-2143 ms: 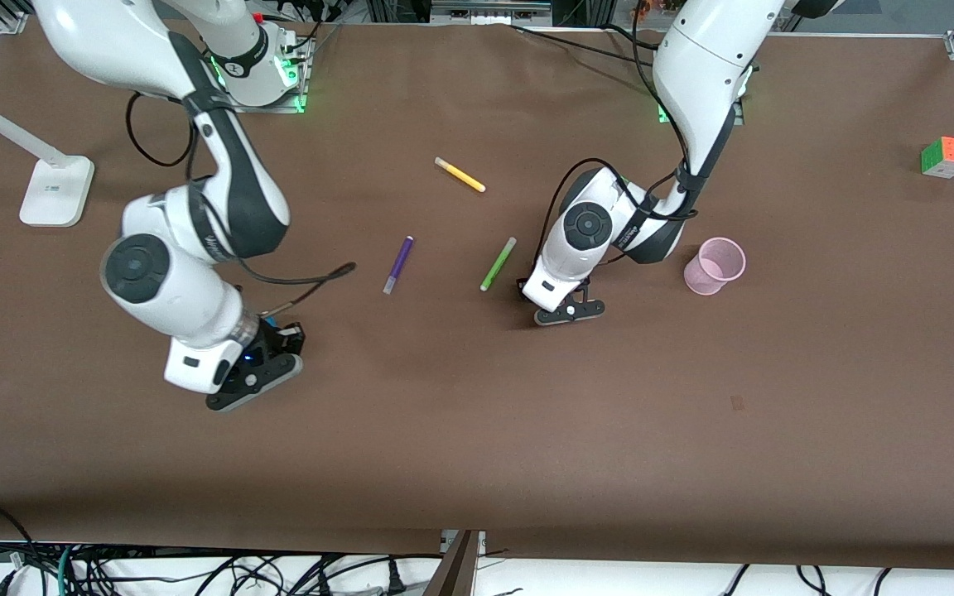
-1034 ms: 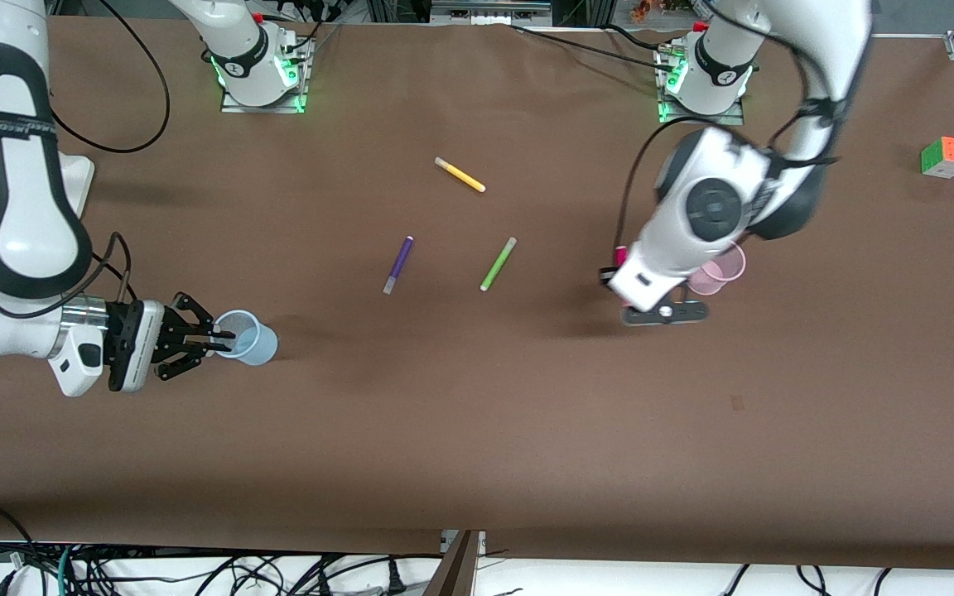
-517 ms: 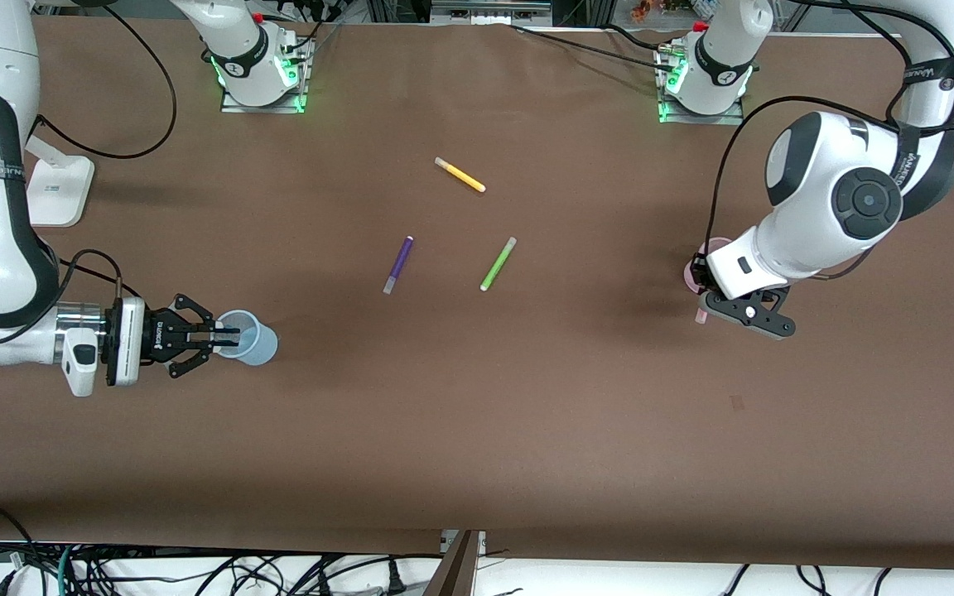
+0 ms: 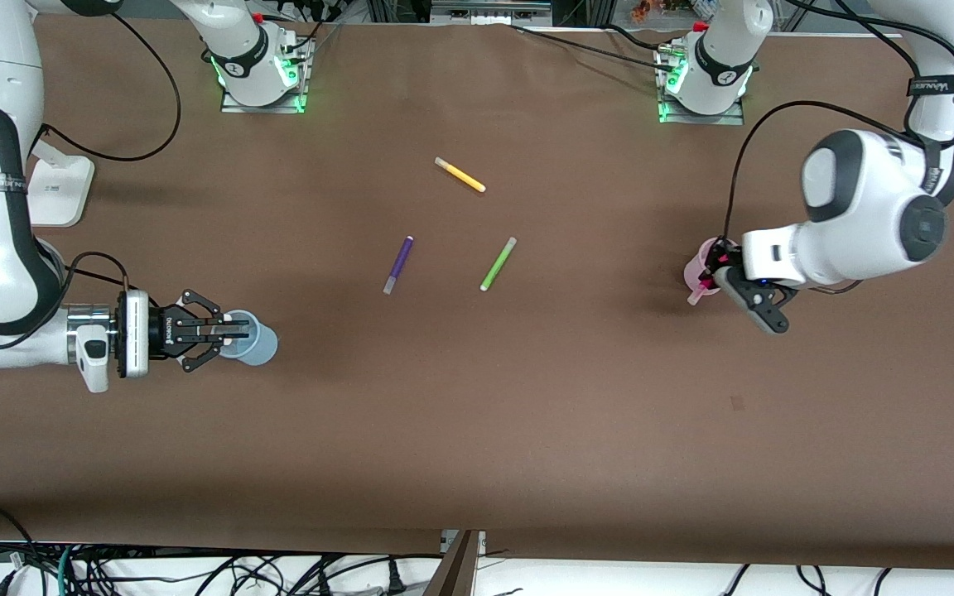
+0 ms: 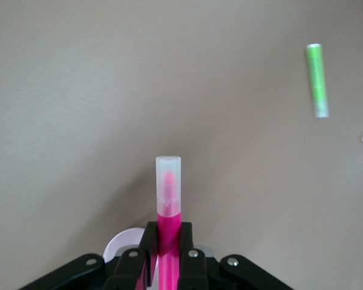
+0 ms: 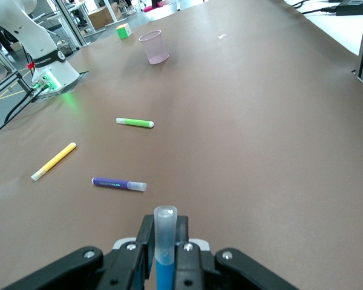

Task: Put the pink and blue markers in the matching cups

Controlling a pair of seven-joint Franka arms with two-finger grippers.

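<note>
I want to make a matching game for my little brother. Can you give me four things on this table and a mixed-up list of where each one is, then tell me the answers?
Things:
1. pink marker
2. blue marker
3. yellow marker
4. green marker

Places:
A. lying on the table, nearest the robots' bases of the loose markers
B. held in the left end effector, at the pink cup
C. lying on the table beside the purple marker
D. held in the right end effector, at the blue cup

Pairs: 1-B, 2-D, 3-A, 4-C
</note>
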